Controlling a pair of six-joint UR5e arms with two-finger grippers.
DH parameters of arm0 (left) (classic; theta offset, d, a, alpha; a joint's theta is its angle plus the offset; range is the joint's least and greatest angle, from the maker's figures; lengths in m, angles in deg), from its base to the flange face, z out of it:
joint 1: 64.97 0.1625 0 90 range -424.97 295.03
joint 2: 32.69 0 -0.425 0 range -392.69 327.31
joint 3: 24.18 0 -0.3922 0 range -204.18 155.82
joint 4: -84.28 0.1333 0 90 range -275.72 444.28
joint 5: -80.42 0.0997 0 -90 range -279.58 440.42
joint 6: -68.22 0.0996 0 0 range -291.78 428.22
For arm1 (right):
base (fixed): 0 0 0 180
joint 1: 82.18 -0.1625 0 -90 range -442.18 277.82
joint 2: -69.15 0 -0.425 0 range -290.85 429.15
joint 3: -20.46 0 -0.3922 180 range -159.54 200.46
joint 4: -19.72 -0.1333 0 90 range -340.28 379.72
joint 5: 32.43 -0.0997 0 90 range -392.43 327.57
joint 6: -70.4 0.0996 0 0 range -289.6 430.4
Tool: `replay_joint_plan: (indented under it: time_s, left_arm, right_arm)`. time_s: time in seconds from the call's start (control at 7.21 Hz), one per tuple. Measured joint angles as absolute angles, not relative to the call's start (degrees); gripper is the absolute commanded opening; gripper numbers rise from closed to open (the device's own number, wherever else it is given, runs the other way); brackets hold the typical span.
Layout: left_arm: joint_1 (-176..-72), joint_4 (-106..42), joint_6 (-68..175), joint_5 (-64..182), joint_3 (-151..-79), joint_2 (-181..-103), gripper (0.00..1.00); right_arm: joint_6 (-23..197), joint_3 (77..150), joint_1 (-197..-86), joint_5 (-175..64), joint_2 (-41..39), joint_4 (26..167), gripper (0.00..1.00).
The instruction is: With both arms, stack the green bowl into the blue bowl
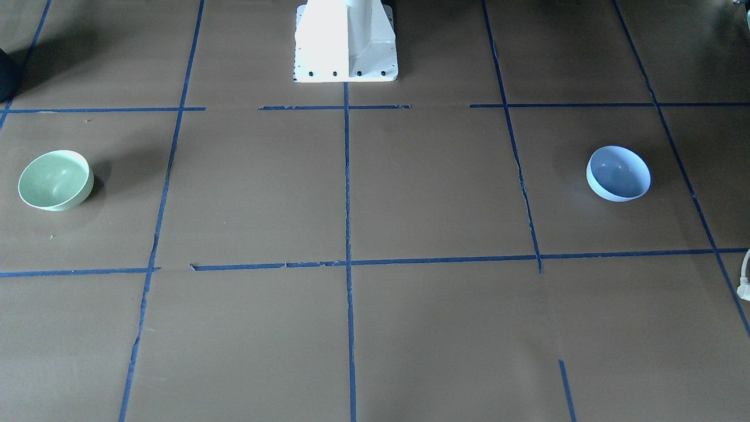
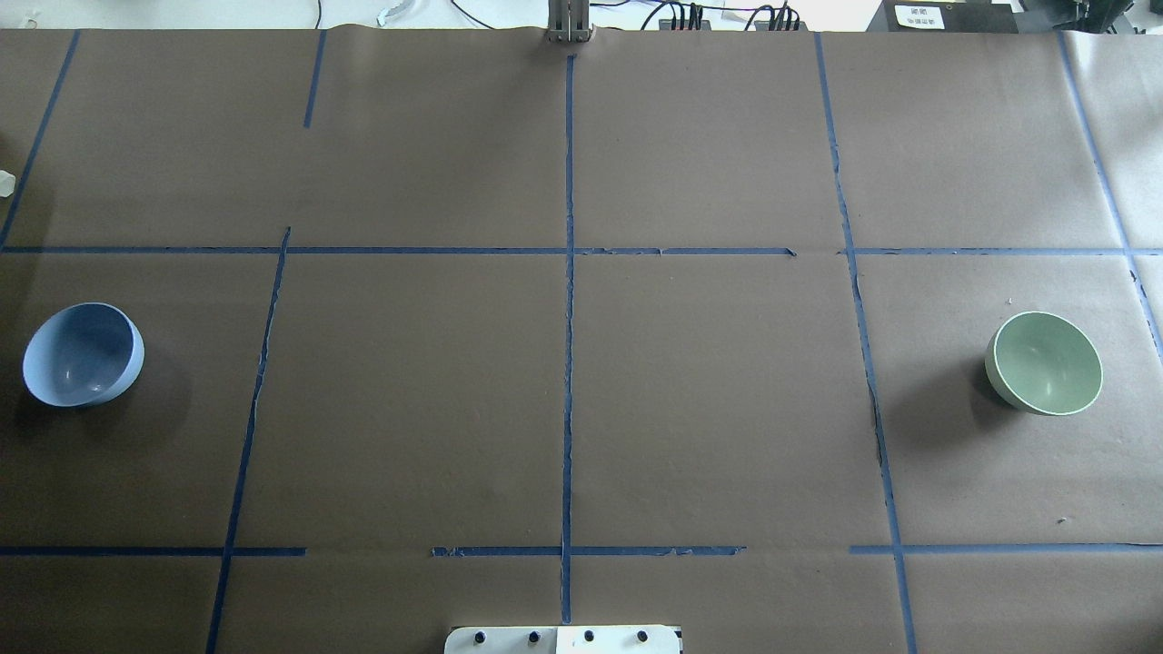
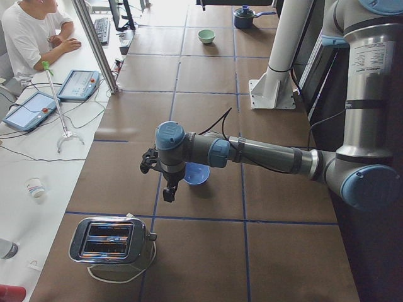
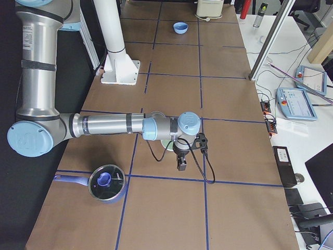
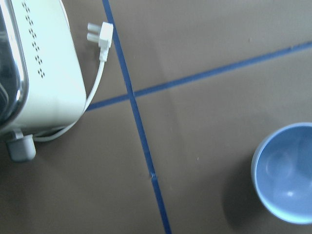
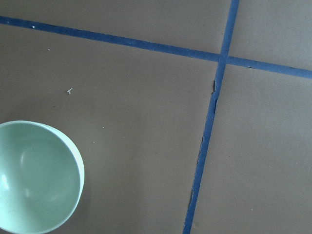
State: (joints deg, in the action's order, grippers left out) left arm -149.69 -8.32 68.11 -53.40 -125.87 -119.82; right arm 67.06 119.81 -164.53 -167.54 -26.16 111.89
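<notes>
A: Where do the bowls stand?
B: The green bowl (image 2: 1045, 363) stands near the edge of the table (image 2: 581, 409) on the robot's right. The blue bowl (image 2: 82, 356) stands near the opposite edge, on its left. Both are open side up and well apart.
A: And the arms?
B: The left arm (image 3: 264, 154) reaches high over the table. The left gripper (image 3: 168, 194) hangs above the surface, near the blue bowl. The right gripper (image 4: 181, 165) hangs near the green bowl, which is partly hidden behind the wrist.
A: Are the fingers released or clenched?
B: I cannot tell for either gripper, because only the side views show them.
A: What else is there?
B: A toaster (image 3: 110, 242) stands near the left edge, and a pot (image 4: 106, 182) with a lid stands near the right edge.
</notes>
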Motion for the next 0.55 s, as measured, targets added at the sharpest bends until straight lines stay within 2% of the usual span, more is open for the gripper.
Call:
replay_joint_plan:
  time_s: [0.28, 0.55]
  left_arm:
    - [-142.78, -23.43, 51.11, -51.64, -124.59, -116.12, 1.00]
    - [-133.59, -39.20, 35.72, -47.57, -119.58, -113.97, 1.00]
  right_arm:
    - [67.06, 119.77, -164.28, -167.56, -26.13, 111.88, 1.00]
    - [67.06, 119.75, -164.17, -167.55, -26.12, 111.90, 1.00]
